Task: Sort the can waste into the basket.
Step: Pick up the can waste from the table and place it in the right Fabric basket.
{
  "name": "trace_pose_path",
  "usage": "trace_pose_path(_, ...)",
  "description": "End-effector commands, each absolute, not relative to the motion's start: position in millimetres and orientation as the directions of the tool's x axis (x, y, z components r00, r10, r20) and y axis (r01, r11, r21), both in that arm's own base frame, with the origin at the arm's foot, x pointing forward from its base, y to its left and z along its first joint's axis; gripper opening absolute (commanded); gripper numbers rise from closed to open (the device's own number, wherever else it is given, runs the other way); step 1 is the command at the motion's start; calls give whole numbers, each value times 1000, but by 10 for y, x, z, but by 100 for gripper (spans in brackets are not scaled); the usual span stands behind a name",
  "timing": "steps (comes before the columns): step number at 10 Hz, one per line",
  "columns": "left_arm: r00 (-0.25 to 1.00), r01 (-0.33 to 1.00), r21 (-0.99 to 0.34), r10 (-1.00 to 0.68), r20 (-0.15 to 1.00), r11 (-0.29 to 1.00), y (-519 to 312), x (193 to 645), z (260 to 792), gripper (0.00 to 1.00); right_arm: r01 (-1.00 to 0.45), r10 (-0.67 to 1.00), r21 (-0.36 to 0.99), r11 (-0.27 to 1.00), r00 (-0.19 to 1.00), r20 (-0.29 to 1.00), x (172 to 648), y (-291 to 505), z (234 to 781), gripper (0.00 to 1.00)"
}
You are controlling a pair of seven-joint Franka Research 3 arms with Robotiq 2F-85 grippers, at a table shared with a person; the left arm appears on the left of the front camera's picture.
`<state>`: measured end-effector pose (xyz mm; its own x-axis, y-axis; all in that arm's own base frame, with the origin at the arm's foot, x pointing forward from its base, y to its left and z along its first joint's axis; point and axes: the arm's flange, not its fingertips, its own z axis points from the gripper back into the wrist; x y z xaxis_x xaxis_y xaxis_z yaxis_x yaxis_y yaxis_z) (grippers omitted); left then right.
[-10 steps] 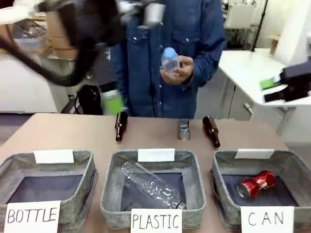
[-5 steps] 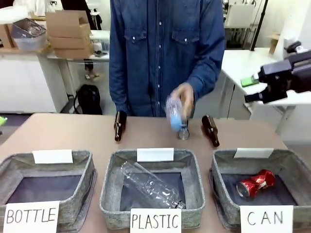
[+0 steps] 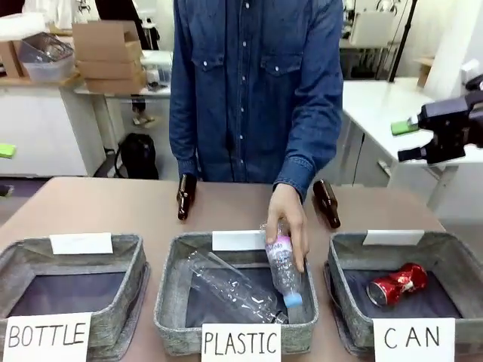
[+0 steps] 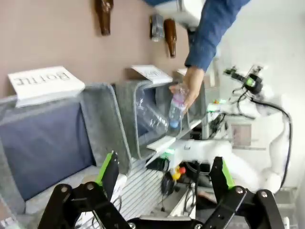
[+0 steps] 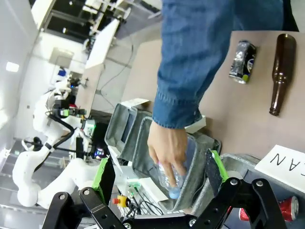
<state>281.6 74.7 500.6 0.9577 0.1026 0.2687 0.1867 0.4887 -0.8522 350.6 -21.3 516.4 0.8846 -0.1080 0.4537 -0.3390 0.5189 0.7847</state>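
Front view: right pincer (image 3: 408,141) is at the upper right, jaws apart, empty. The crushed red metal can (image 3: 398,285) lies in the grey woven CAN basket (image 3: 453,253), near right, well apart from it.

Left wrist view: left pincer (image 4: 164,169) has jaws apart, empty.

Right wrist view: the crushed silver can (image 5: 242,61) lies on the tabletop (image 5: 248,119), beyond the open fingers.

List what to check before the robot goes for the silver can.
1. Right hand open and empty: ok.
2. Left hand open and empty: ok.
3. Red can inside the CAN basket: ok.
4. Silver can lying free on the table: ok.
5. Path clear of the person's hand: not ok, it holds a plastic bottle in the PLASTIC basket, in front of that can.
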Motion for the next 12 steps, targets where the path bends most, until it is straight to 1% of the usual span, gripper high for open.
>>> trace_pose_path(1, 959, 247, -813, -12, 283, 528, 626, 2617, 5092, 100, -346, -106, 785, 514, 883, 458, 3501, -221, 5170, 100)
trace_pose_path(12, 959, 247, -813, -12, 283, 528, 626, 2617, 5092, 100, -346, -106, 785, 514, 883, 458, 3501, -221, 5170, 100)
